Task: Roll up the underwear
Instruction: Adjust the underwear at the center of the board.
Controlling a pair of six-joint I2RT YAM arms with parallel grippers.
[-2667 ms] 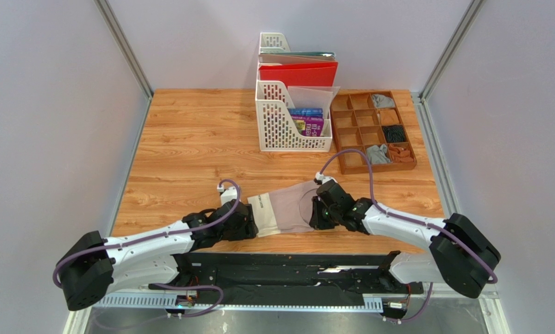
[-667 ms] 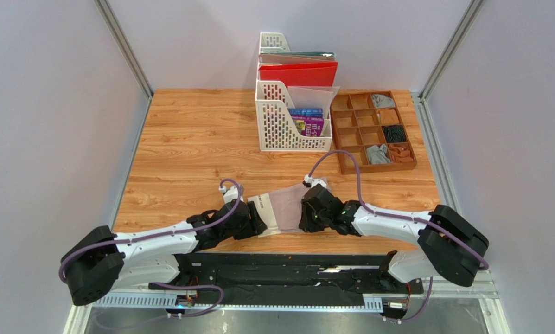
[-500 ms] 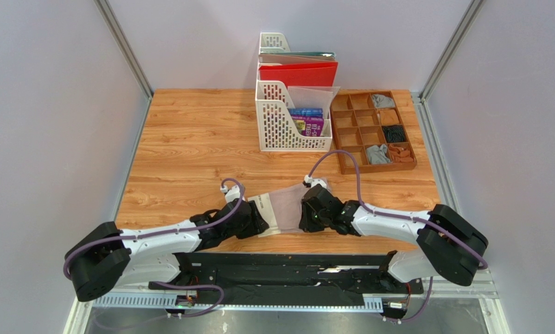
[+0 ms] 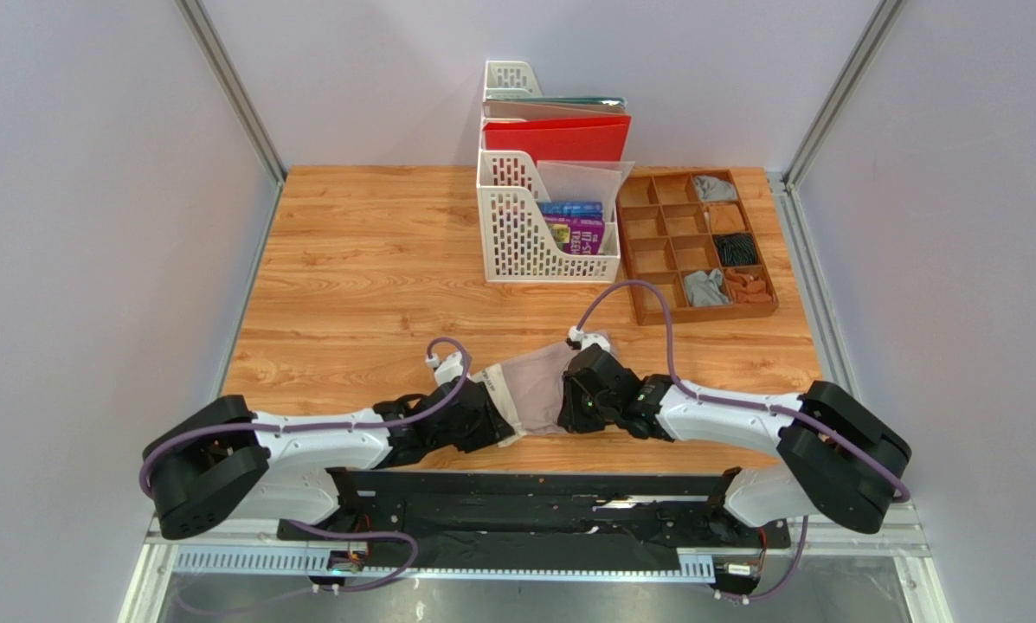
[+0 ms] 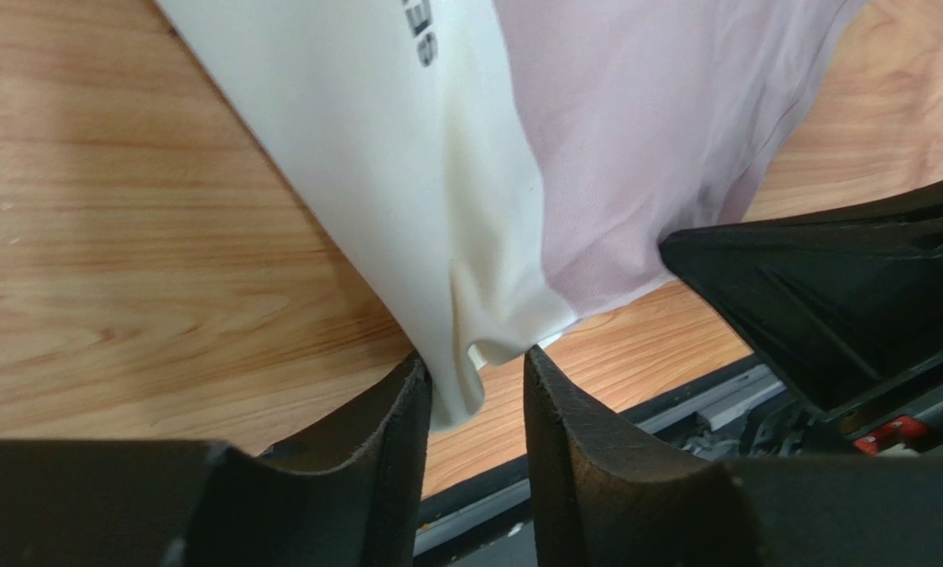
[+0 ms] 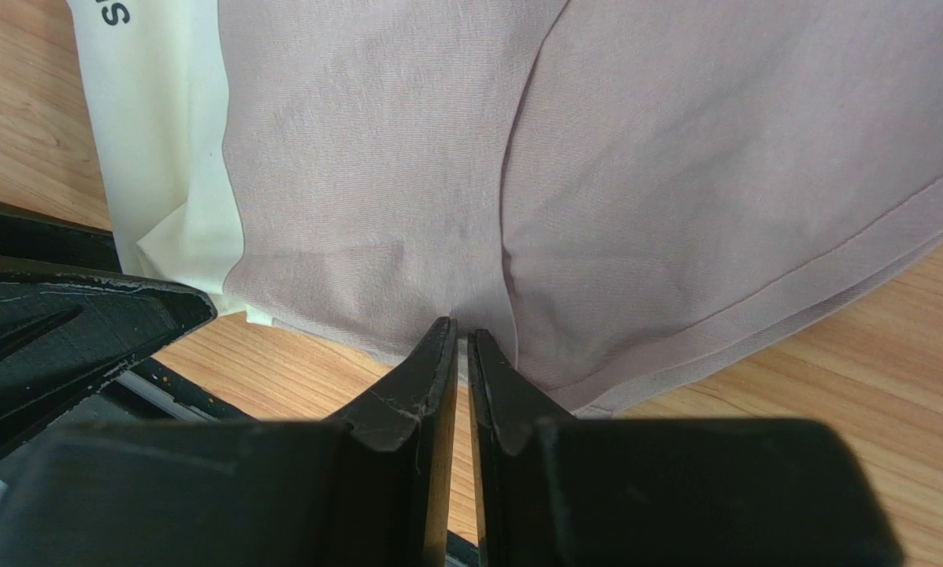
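Beige underwear [image 4: 529,383] on table [image 4: 354,260], well in front of rack [image 4: 523,240]. L gripper [image 5: 474,390] narrow, fingers [image 5: 381,449] either side of cream band [image 5: 369,154] corner, not clamped yet. R gripper [image 6: 462,343] near-closed, pinching its pink edge.

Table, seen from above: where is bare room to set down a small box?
Free: the wide bare wood of the table left of the white file rack; also a narrow strip between that rack and the underwear. Crowded: the back right, with rack and wooden tray, and the near middle, where left pincer and right pincer meet the underwear.
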